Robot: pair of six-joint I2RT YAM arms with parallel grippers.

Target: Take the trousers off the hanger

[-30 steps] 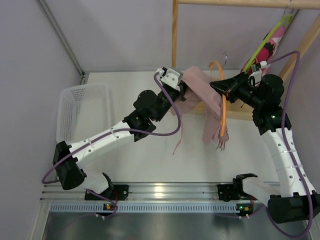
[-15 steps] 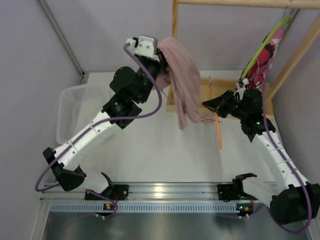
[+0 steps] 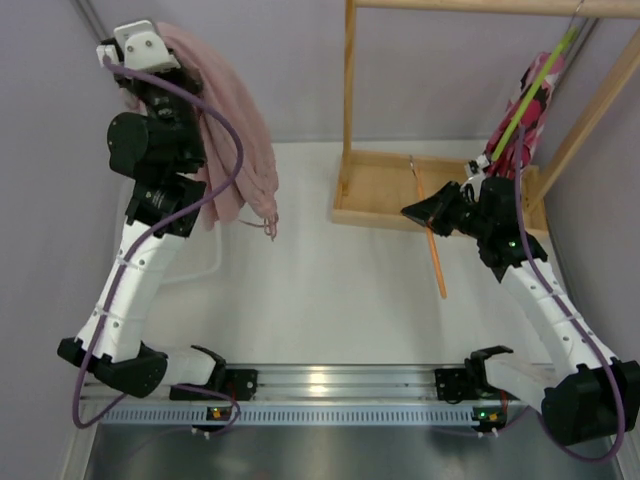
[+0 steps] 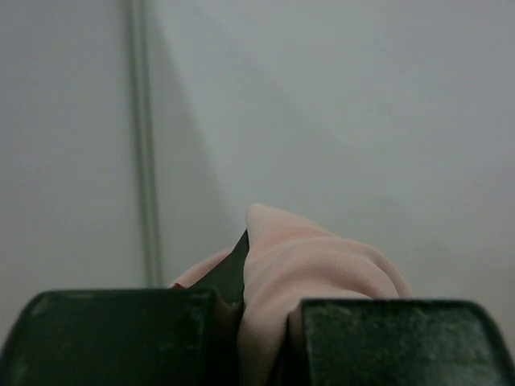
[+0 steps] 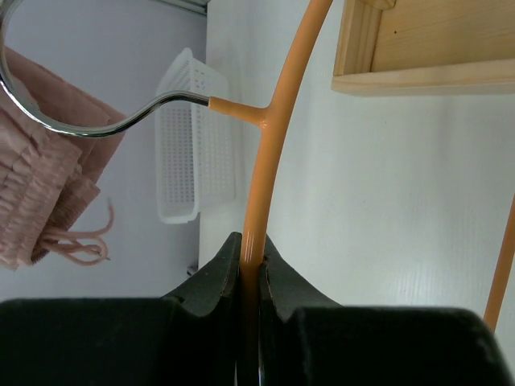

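Top external view: fixed high behind the arm bases, facing down over the whole tabletop [image 3: 330, 300]. Left wrist view: close range, past the left gripper [image 4: 265, 322] and trousers [image 4: 322, 273] onto the wall [image 4: 362, 121]. Right wrist view: close range, past the right gripper [image 5: 251, 265] along the hanger [image 5: 256, 209] toward the basket [image 5: 197, 145]. Top and right wrist views share trousers and hanger.

Robot lab booth: plain grey walls [image 3: 450, 80], aluminium mounting rail [image 3: 330, 382].

Two hangers, orange hanger [image 3: 437, 265] and lime-green hanger [image 3: 537, 83]; trousers [image 3: 245, 150], patterned garment [image 3: 527, 118], basket [image 5: 189, 153], wooden rack [image 3: 349, 100]: one each.
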